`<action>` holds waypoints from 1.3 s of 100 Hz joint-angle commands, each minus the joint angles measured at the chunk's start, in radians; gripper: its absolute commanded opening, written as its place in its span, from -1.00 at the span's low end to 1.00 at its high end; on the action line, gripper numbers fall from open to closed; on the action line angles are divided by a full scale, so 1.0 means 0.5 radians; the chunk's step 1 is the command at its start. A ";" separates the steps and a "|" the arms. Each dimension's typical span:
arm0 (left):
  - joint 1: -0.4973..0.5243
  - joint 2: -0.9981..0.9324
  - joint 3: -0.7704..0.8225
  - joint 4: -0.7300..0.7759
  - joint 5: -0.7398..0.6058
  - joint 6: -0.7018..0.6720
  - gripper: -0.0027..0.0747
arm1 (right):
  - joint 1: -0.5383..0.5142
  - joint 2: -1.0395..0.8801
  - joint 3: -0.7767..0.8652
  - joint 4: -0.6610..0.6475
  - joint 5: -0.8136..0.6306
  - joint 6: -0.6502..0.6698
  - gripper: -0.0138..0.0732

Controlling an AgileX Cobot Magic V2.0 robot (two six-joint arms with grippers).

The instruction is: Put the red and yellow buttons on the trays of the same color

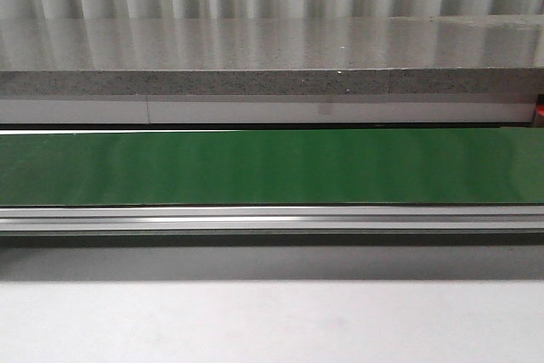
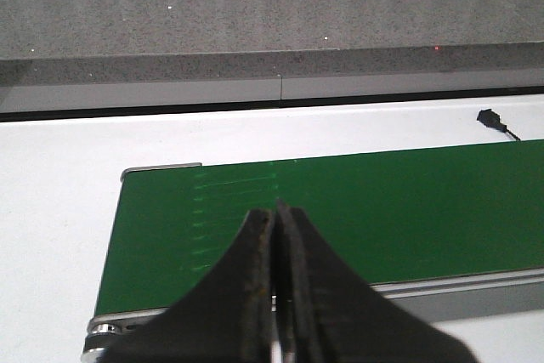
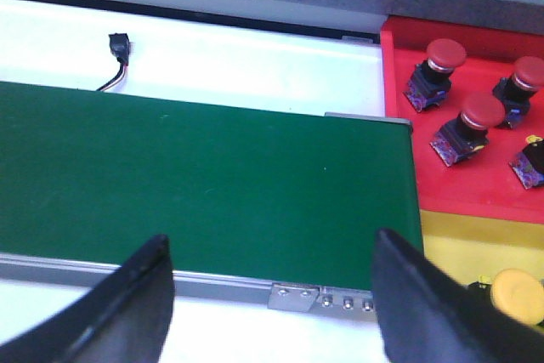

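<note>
In the right wrist view a red tray holds several red buttons beside the end of the green conveyor belt. A yellow tray lies next to it with a yellow button on it. My right gripper is open and empty above the belt's near rail. My left gripper is shut and empty above the belt's other end. The belt carries no button in any view. Neither gripper shows in the front view.
A grey stone ledge runs behind the belt. A small black connector with a wire lies on the white table beyond the belt; it also shows in the left wrist view. An aluminium rail edges the belt's front.
</note>
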 commanded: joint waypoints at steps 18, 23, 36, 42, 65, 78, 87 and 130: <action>-0.014 0.014 -0.055 -0.035 -0.136 -0.006 -0.98 | 0.000 -0.100 0.021 -0.040 -0.118 -0.027 -0.51; -0.014 0.014 -0.055 -0.035 -0.136 -0.006 -0.98 | 0.000 -0.100 0.021 -0.040 -0.125 -0.027 -0.70; -0.014 0.014 -0.055 -0.035 -0.136 -0.006 -0.98 | 0.000 -0.100 0.021 -0.040 -0.138 -0.027 -0.84; -0.014 0.014 -0.055 -0.035 -0.136 -0.006 -0.98 | 0.000 -0.100 0.021 -0.040 -0.135 -0.027 -0.84; -0.014 0.014 -0.055 -0.035 -0.136 -0.006 -0.98 | 0.000 -0.100 0.021 -0.040 -0.135 -0.027 -0.84; -0.014 0.014 -0.055 -0.035 -0.136 -0.006 -0.98 | 0.000 -0.100 0.021 -0.040 -0.135 -0.027 -0.84; -0.014 0.014 -0.055 -0.035 -0.136 -0.006 -0.98 | 0.000 -0.100 0.021 -0.040 -0.135 -0.027 -0.84; -0.014 0.014 -0.055 -0.035 -0.136 -0.006 -0.98 | 0.000 -0.164 0.096 -0.040 -0.271 -0.027 -0.84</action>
